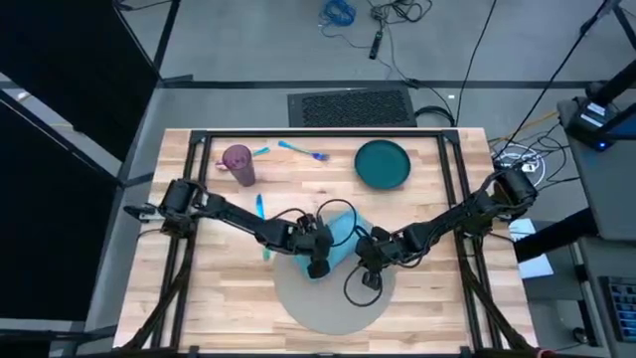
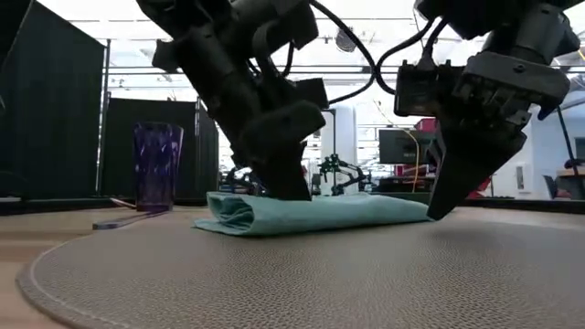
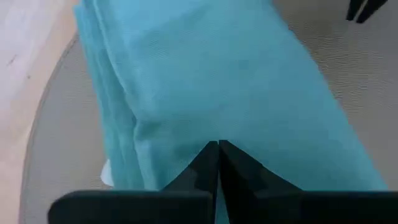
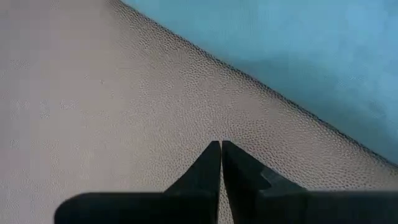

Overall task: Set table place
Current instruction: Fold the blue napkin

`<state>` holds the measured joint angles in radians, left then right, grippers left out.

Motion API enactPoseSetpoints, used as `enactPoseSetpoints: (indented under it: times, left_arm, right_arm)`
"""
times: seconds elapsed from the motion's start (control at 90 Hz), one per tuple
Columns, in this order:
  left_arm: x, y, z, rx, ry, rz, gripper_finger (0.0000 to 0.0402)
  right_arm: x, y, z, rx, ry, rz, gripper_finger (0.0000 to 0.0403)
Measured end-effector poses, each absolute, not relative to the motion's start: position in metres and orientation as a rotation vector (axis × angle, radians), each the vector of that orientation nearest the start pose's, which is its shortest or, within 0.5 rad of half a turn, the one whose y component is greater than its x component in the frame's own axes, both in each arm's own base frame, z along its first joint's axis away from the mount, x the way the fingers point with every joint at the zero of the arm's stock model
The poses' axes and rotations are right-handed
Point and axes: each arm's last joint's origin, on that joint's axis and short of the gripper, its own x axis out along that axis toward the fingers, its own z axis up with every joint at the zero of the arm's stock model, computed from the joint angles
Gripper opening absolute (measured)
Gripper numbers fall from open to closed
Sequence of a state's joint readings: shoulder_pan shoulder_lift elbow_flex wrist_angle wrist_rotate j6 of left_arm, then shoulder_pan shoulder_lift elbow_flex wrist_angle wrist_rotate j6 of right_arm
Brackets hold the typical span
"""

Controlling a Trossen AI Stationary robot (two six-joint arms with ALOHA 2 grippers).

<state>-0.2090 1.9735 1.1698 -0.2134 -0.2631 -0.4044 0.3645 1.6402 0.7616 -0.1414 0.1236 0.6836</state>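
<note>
- The wooden table (image 1: 229,298) carries a round grey placemat (image 1: 328,308) near its front edge, at about 6 o'clock from the table's centre.
- A folded teal napkin (image 1: 343,237) lies across the placemat's far rim, at 12 o'clock on the mat; the low view shows it flat with its rolled fold toward the purple cup (image 2: 157,166).
- The left gripper (image 1: 318,267) is down at the napkin's 8 o'clock side; in the left wrist view its fingers (image 3: 208,163) are pressed together with the tips over the cloth (image 3: 236,81).
- The right gripper (image 1: 370,276) sits at the napkin's 4 o'clock corner, over bare placemat (image 4: 124,99); its fingers (image 4: 214,163) meet tip to tip with nothing between them, the napkin (image 4: 298,43) just beyond.
- A dark teal plate (image 1: 383,164) rests at 1 o'clock on the table; the purple cup (image 1: 238,165) stands at 10 o'clock.
- Blue cutlery (image 1: 303,151) lies between the cup and the plate, and another blue piece (image 1: 260,207) lies at 9 o'clock from the napkin.
</note>
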Motion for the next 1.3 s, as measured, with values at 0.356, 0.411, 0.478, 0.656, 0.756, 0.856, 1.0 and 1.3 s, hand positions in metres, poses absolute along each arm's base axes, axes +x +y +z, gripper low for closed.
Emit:
enactPoseSetpoints:
  times: [0.356, 0.411, 0.478, 0.656, 0.756, 0.856, 1.0, 1.3]
  left_arm:
    - [0.363, -0.085, 0.133, -0.156, 1.07, 0.302, 0.0]
    - [0.363, -0.088, 0.135, -0.155, 1.069, 0.298, 0.0]
    - [0.362, -0.091, 0.139, -0.151, 1.072, 0.292, 0.0]
    - [0.362, -0.091, 0.14, -0.149, 1.067, 0.294, 0.0]
    - [0.362, -0.091, 0.14, -0.147, 1.065, 0.297, 0.0]
    - [0.362, -0.091, 0.14, -0.146, 1.065, 0.299, 0.0]
    - [0.359, -0.09, 0.139, -0.133, 1.1, 0.311, 0.0]
    - [0.337, -0.1, 0.137, -0.127, 1.273, 0.375, 0.0]
  right_arm:
    - [0.271, 0.097, 0.132, 0.379, 1.047, -0.158, 0.0]
    - [0.27, 0.095, 0.132, 0.388, 1.058, -0.174, 0.0]
    - [0.27, 0.093, 0.131, 0.394, 1.068, -0.19, 0.0]
    - [0.269, 0.091, 0.13, 0.395, 1.084, -0.203, 0.0]
    - [0.266, 0.091, 0.13, 0.408, 1.113, -0.214, 0.0]
    - [0.266, 0.091, 0.13, 0.41, 1.123, -0.218, 0.0]
    - [0.265, 0.091, 0.13, 0.411, 1.128, -0.217, 0.0]
    - [0.263, 0.09, 0.129, 0.396, 1.153, -0.222, 0.0]
